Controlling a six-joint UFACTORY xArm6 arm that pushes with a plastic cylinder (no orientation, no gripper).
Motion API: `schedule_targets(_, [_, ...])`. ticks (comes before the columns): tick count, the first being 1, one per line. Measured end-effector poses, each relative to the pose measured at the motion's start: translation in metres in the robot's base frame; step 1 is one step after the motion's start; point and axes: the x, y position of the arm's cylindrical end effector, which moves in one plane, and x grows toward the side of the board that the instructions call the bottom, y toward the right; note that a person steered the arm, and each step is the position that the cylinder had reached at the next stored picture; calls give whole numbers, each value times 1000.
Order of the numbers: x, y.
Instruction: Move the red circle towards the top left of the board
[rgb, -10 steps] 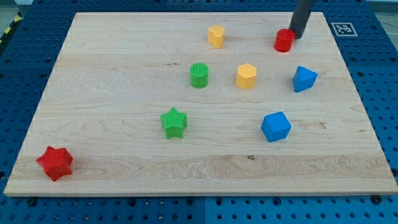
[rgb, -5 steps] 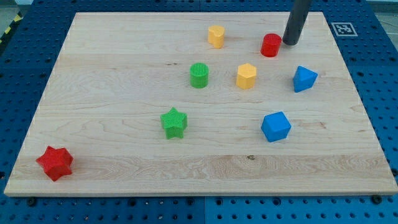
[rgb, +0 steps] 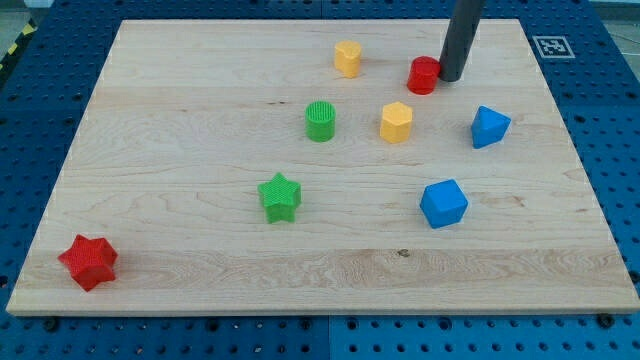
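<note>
The red circle (rgb: 423, 75) sits near the view's top, right of centre, on the wooden board (rgb: 180, 180). My tip (rgb: 448, 77) touches its right side, the dark rod rising up out of the view's top. A yellow block (rgb: 347, 59) stands to the circle's left, and a yellow hexagon (rgb: 396, 122) lies just below it.
A green circle (rgb: 320, 121) is at the centre. A green star (rgb: 280, 197) lies below it. Two blue blocks (rgb: 489, 127) (rgb: 443, 203) sit at the right. A red star (rgb: 88, 262) is at the bottom left. A marker tag (rgb: 552, 46) is at the top right corner.
My tip has slid left and slightly down, pushing the red circle left from near the top right toward the yellow block. Other blocks have not moved.
</note>
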Motion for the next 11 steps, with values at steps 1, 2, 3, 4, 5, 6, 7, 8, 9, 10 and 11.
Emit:
schedule_targets(1, [0,-14])
schedule_targets(2, [-2,-26])
schedule_targets(3, [2,-26])
schedule_targets(4, [9,-26])
schedule_targets(5, [13,-37])
schedule_targets(6, [13,-54])
schedule_targets(7, [13,-65])
schedule_targets(8, [13,-86])
schedule_targets(9, [13,-105])
schedule_targets(10, [13,-126])
schedule_targets(11, [13,-147])
